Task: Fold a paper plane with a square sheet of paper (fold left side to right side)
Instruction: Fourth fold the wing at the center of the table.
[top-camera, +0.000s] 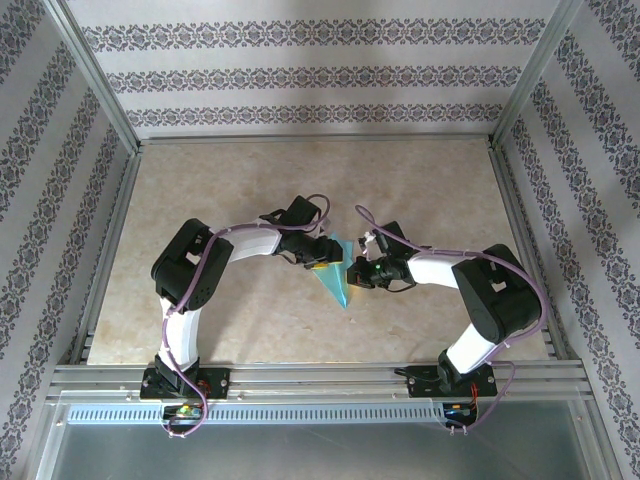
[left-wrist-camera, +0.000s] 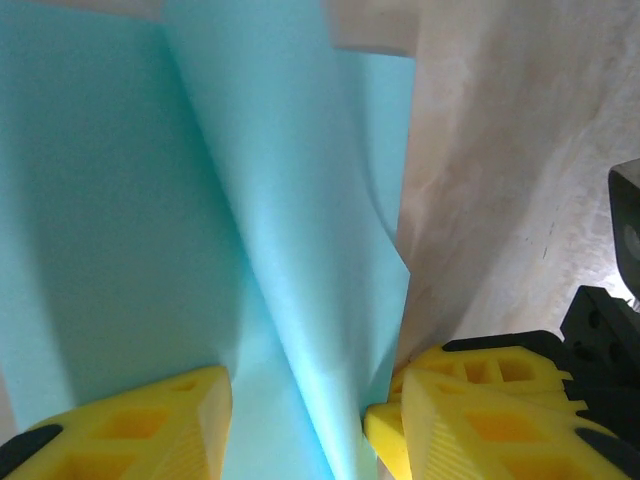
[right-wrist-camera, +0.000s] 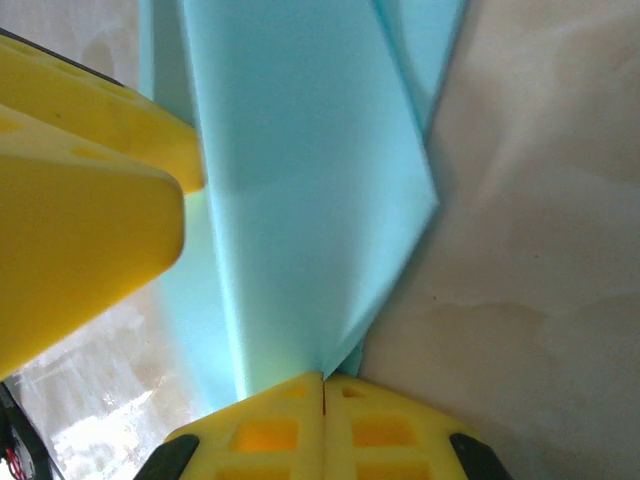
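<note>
Mid-fold: right gripper (right-wrist-camera: 322, 385), at 3 o'clock of the paper (top-camera: 334, 278), pinches its edge shut to anchor it, while left gripper (left-wrist-camera: 310, 405) straddles the raised crease from 10 o'clock, jaws apart, gripping nothing.

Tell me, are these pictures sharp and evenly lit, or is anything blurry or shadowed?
Top external: sharp and evenly lit, no glare. Left wrist: the paper is soft-focused, with a darker shaded band left of its ridge. Right wrist: the yellow finger near the lens at upper left looks blurred and oversized.
</note>
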